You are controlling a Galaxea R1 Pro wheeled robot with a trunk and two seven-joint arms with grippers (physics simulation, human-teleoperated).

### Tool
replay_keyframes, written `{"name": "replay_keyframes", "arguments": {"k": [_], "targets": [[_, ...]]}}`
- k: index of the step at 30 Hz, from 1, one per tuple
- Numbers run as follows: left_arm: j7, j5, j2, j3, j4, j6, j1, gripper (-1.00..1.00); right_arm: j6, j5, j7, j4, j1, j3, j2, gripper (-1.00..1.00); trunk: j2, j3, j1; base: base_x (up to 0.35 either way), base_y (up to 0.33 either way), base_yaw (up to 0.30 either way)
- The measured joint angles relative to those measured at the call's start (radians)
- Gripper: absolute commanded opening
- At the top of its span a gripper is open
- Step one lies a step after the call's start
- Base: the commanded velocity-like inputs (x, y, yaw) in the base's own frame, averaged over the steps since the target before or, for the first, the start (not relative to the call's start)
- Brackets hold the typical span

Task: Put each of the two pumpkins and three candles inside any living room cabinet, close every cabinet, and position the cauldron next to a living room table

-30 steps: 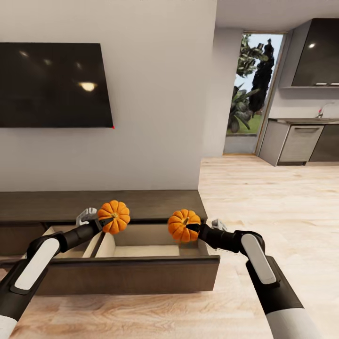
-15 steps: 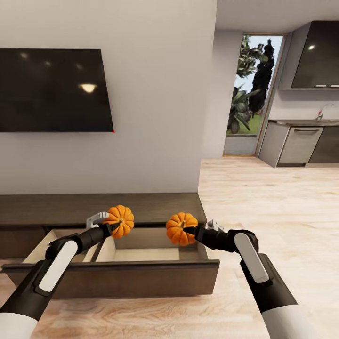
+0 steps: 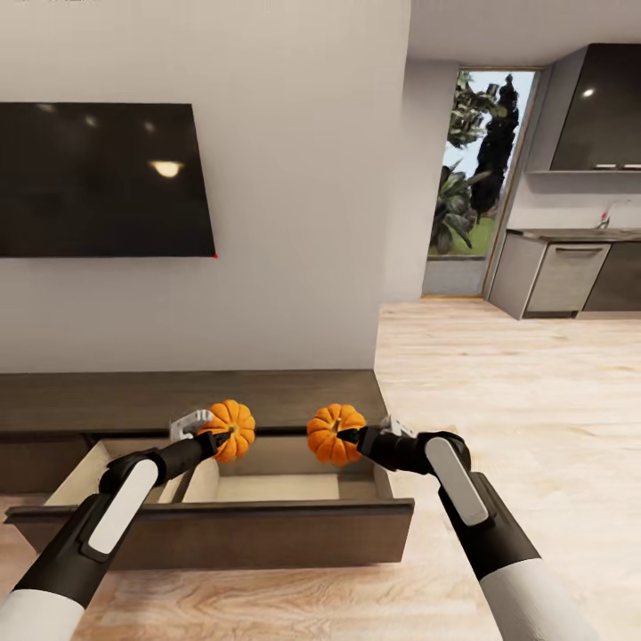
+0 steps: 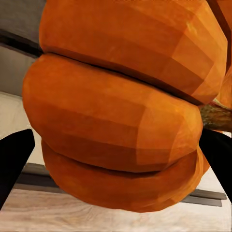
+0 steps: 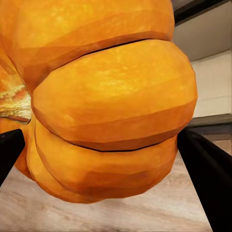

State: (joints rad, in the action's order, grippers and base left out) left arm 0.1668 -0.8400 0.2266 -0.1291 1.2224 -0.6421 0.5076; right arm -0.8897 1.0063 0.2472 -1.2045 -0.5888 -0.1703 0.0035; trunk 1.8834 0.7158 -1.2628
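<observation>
Two pumpkins are held up above the open drawer (image 3: 223,521) of the cabinet (image 3: 178,401) in the head view. The left gripper (image 3: 216,434) is clamped on the left pumpkin (image 3: 232,429), which hangs over the divider between the two drawer compartments, in front of the cabinet top. The right gripper (image 3: 349,436) is clamped on the right pumpkin (image 3: 333,434), which is over the right compartment, near its right wall. The two pumpkins are near each other but apart. The drawer inside is light tan, and its dark front faces the robot. A dark TV (image 3: 102,178) is on the wall above the cabinet, and a kitchen (image 3: 570,258) is seen far at the right.

From the left wrist view, the left pumpkin (image 4: 121,106) is very close, with its stem (image 4: 215,117) at one side. The black fingertips (image 4: 14,162) stand at both sides of it, pressed against its ribs.

From the right wrist view, the right pumpkin (image 5: 106,101) is also very close, between two black fingertips (image 5: 205,169). Wood floor (image 5: 145,212) and a part of the cabinet (image 5: 208,125) show behind it.
</observation>
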Motion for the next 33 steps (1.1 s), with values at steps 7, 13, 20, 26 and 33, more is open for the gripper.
{"name": "replay_keyframes", "arguments": {"k": [7,13,20,26,33], "targets": [[0.003,0.002,-0.035,-0.017,-0.043,-0.005,0.002,-1.00,-0.001,-0.003,0.050,0.029,-0.001,-0.018,0.006,-1.00,-0.049,-0.022,0.027,0.000,0.000,0.000],[0.004,0.003,-0.040,-0.019,-0.046,-0.004,0.001,-1.00,0.000,-0.003,0.060,0.073,-0.002,-0.018,0.010,-1.00,-0.070,-0.032,0.039,0.000,0.000,0.000],[0.002,0.004,-0.040,-0.019,-0.045,-0.006,0.001,-1.00,0.008,0.006,0.059,0.178,-0.036,-0.016,0.011,-1.00,-0.070,-0.032,0.039,0.000,0.000,0.000],[0.001,0.002,-0.039,-0.018,-0.045,-0.007,0.000,-1.00,0.026,0.008,0.059,0.204,-0.047,-0.016,0.010,-1.00,-0.070,-0.032,0.039,0.089,0.020,0.000],[0.000,0.002,-0.039,-0.018,-0.047,-0.008,0.001,-1.00,0.029,0.008,0.058,0.208,-0.048,-0.016,0.010,-1.00,-0.070,-0.032,0.039,0.103,0.012,0.000]]}}
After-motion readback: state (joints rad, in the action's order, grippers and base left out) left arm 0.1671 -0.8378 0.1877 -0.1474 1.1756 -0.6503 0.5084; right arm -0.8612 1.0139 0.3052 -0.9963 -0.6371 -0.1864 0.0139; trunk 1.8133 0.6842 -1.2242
